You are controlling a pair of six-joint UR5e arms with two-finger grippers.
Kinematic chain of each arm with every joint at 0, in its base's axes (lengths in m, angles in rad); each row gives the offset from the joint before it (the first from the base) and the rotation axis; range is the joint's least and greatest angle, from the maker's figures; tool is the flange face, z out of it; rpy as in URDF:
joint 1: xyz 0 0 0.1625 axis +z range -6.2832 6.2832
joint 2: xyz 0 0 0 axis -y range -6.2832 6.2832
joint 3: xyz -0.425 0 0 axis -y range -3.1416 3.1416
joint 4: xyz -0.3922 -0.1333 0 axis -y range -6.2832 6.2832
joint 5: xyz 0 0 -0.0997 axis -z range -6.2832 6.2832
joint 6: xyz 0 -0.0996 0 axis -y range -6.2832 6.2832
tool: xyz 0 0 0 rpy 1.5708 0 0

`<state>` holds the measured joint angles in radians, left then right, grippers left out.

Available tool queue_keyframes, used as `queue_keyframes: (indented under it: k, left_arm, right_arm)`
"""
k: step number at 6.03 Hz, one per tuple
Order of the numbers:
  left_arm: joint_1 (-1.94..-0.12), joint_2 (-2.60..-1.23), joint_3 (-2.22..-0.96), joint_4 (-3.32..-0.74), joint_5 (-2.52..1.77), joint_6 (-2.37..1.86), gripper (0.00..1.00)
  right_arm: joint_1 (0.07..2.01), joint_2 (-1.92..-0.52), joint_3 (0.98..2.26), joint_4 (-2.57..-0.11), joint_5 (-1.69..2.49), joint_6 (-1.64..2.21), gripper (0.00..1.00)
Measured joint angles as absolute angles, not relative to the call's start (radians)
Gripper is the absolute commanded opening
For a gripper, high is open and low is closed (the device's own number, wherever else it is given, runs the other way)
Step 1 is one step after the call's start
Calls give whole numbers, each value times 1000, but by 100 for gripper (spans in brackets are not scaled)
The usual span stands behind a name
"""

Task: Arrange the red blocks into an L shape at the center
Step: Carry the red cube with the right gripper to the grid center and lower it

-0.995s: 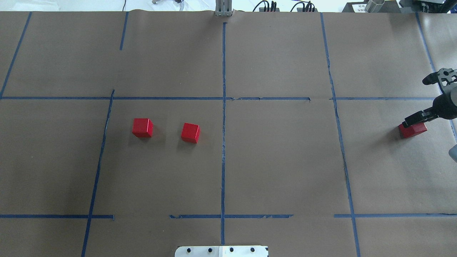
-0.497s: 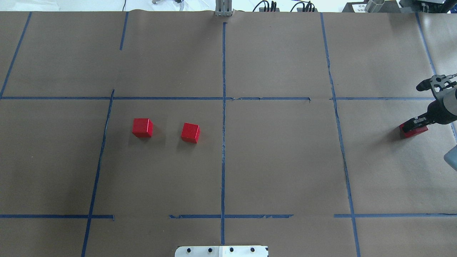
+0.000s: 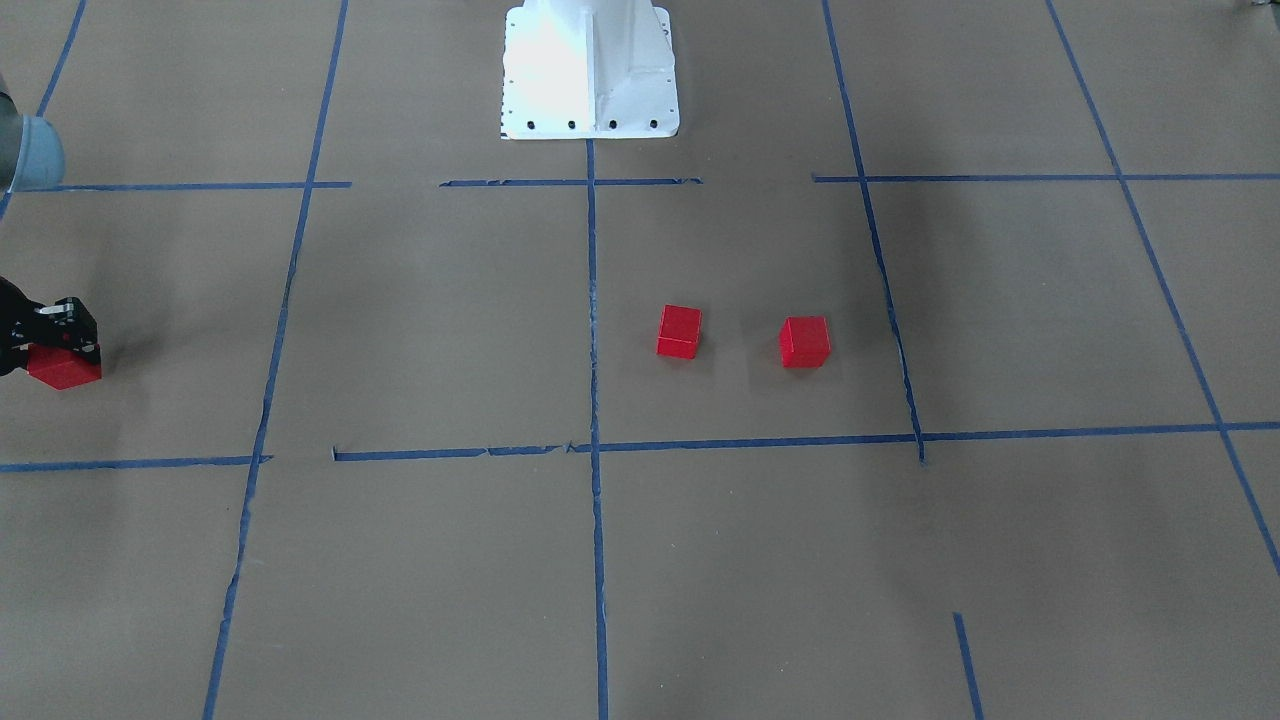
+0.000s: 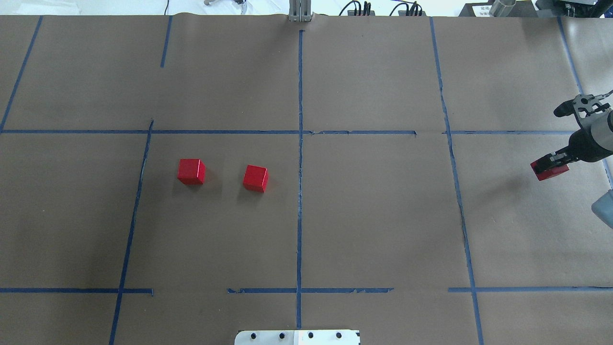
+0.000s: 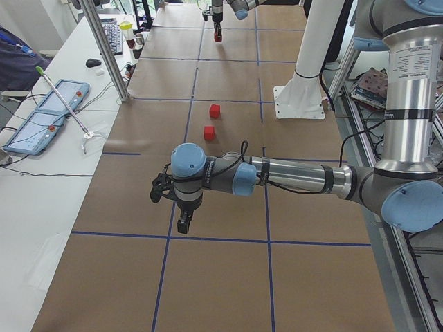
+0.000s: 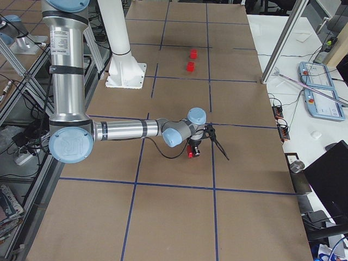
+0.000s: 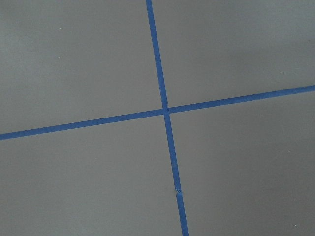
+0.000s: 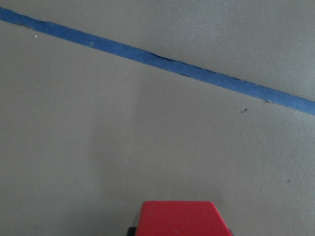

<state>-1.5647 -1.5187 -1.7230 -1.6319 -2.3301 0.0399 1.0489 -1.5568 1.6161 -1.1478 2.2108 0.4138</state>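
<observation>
Right claw tight around one matte, square-edged red block

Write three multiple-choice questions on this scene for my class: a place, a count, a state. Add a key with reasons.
1. In the overhead view, where do the two free red blocks lie?
A. left of the centre tape line
B. right of it
C. on it

2. How many red blocks are there in all?
A. two
B. three
C. four

3. What state is the right gripper in?
A. open, empty
B. shut on a red block
C. out of view

Key: 1 A, both sit left of the line. 2 B, two free plus the third block in the gripper. 3 B, its fingers clamp that block.
</observation>
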Motion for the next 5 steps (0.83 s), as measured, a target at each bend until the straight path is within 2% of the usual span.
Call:
queue_keyframes:
  k: [2, 5]
  left_arm:
    - [-1565, -1519, -1724, -1632, -2331, 40, 100]
    - [-1565, -1519, -1725, -1631, -2332, 40, 100]
  right_arm:
    - [994, -1429, 1746, -1332, 2205, 584, 0]
    - [711, -1119, 1758, -1490, 2056, 1048, 0]
